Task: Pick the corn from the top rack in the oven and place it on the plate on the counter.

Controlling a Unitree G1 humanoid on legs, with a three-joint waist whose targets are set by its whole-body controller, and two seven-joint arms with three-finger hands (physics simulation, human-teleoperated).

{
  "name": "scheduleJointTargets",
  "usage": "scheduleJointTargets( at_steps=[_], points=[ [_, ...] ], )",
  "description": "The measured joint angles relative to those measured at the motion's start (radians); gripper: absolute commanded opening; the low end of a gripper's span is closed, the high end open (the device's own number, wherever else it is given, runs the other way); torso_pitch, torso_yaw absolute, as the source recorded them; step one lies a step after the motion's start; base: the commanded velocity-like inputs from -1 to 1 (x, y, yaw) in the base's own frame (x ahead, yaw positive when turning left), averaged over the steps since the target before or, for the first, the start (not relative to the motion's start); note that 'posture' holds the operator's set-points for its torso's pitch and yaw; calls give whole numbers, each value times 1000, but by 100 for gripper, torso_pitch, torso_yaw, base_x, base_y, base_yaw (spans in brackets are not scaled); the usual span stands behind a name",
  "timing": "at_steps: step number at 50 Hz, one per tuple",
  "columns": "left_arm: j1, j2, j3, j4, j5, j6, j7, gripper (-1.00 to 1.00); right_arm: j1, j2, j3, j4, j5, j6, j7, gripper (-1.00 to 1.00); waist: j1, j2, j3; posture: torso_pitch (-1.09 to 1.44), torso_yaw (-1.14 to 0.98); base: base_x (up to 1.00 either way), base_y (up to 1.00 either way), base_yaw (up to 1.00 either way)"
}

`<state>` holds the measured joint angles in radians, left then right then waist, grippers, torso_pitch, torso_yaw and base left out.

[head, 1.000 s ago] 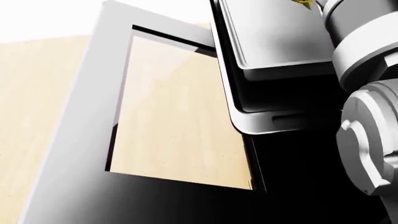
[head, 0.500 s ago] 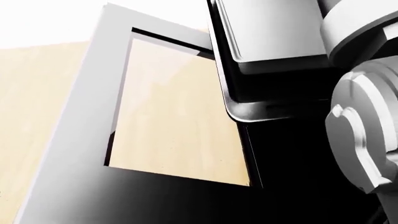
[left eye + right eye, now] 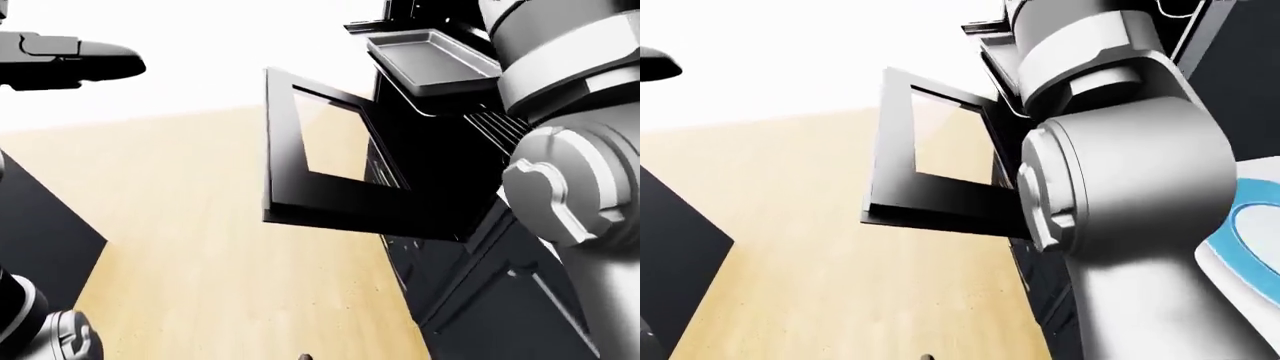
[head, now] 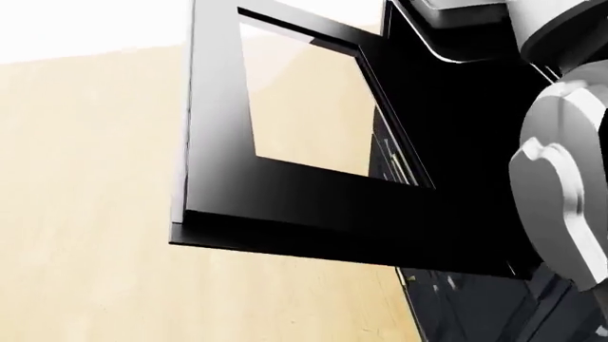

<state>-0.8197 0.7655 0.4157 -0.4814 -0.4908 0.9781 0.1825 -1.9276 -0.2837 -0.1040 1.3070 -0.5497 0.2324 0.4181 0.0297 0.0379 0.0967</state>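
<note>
The corn does not show in any view. The oven door (image 3: 330,202) hangs open, its window showing the wooden floor. A grey baking tray (image 3: 430,56) sits on the top rack above it, and rack wires (image 3: 495,127) show below the tray. My right arm (image 3: 1120,187) fills the right of every view and reaches up toward the oven; its hand is out of frame. A blue-rimmed plate (image 3: 1252,225) lies on the white counter at the right edge of the right-eye view. A dark finger-like shape (image 3: 60,58) at top left looks like my left hand; its grip is unclear.
The open oven door (image 4: 285,206) juts out over the wooden floor (image 3: 200,262). A dark cabinet block (image 3: 40,225) stands at the left. My left forearm (image 3: 45,334) sits at the bottom left. Dark lower oven panels (image 3: 480,292) run down the right.
The camera has moved: in the head view the door and tray shifted up and right, and more floor shows. The yellow corn tip seen at the top edge a second ago is gone.
</note>
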Motion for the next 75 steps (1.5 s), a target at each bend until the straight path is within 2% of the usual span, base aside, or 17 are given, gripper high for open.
scheduleJointTargets(
  at_steps=[2, 4, 10, 14, 16, 17, 33, 35, 39, 42, 43, 48, 59, 62, 64, 70, 75],
  points=[
    [5, -1, 4, 6, 3, -6, -1, 100, -7, 4, -9, -21, 26, -6, -9, -100, 4, -39, 20, 0, 0, 0, 0, 0],
    [12, -1, 5, 11, 9, -12, -1, 100, -12, 9, -13, -39, 56, -17, -10, -100, 15, -102, 28, 0, 0, 0, 0, 0],
    [30, -20, -26, 24, 6, 3, -14, 100, 41, 2, 25, -98, 94, -13, -2, -100, -19, -81, -7, 0, 0, 0, 0, 0],
    [11, -23, -25, 9, 17, -13, -12, 100, 63, -4, 35, -182, 112, 19, 1, -100, -50, -19, 4, 0, 0, 0, 0, 0],
    [5, -24, -25, 3, 19, -16, -13, 100, 72, -3, 39, -227, 119, 38, 4, -100, -67, 31, -3, 0, 0, 0, 0, 0],
    [9, -23, -23, 0, 20, -18, -14, 100, 80, 2, 39, -254, 125, 46, 5, -100, -70, 37, -1, 0, 0, 0, 0, 0],
    [4, -29, -19, 13, 41, 2, -23, 100, 235, 35, 39, -384, 243, 72, -35, -100, -44, -35, 24, 0, 0, 0, -3, 0],
    [15, -35, -26, 17, 41, -2, -28, 100, 247, 34, 36, -373, 259, 72, -41, -100, -49, -8, 12, 0, 0, 5, 0, -56],
    [17, -32, -18, 15, 46, -4, -35, 100, 246, 32, 39, -374, 291, 71, -52, -100, -56, 9, -24, 0, 0, 3, 0, -100],
    [10, -26, -8, 4, 47, -13, -37, 100, 220, 16, 34, -412, 304, 59, -68, -100, -52, 77, -28, 0, 0, 2, 0, -100],
    [17, -25, -2, 2, 48, -15, -37, 100, 220, 19, 32, -425, 308, 51, -75, -100, -45, 82, -28, 0, 0, 3, 0, -100],
    [14, -23, -3, -3, 46, -1, -32, 100, 233, 21, 44, -409, 320, 46, -70, -100, -79, 68, -39, 0, 0, 2, 0, -100],
    [8, -29, -15, 3, 48, 17, -26, 100, 249, 18, 51, -397, 323, 49, -75, -100, -59, -54, -30, 0, 0, 2, -9, -91],
    [12, -36, -27, -7, 40, 17, -33, 100, 247, 0, 30, -399, 316, 60, -93, -100, -88, -26, -25, 0, 0, 0, -29, 0],
    [-1, -30, -24, -6, 40, 18, -34, 100, 232, -6, 33, -398, 309, 63, -120, -100, -76, -53, -26, 0, 0, 0, 0, 0],
    [-1, -30, -29, -6, 36, 28, -37, 100, 272, -4, 48, -322, 286, 75, -123, -100, -46, -54, 6, 0, 0, 5, 0, 0],
    [-10, -23, -21, -10, 40, 26, -35, 100, 279, 6, 49, -317, 283, 83, -97, -100, -26, -16, 2, 0, 0, 65, 0, 0]
  ],
)
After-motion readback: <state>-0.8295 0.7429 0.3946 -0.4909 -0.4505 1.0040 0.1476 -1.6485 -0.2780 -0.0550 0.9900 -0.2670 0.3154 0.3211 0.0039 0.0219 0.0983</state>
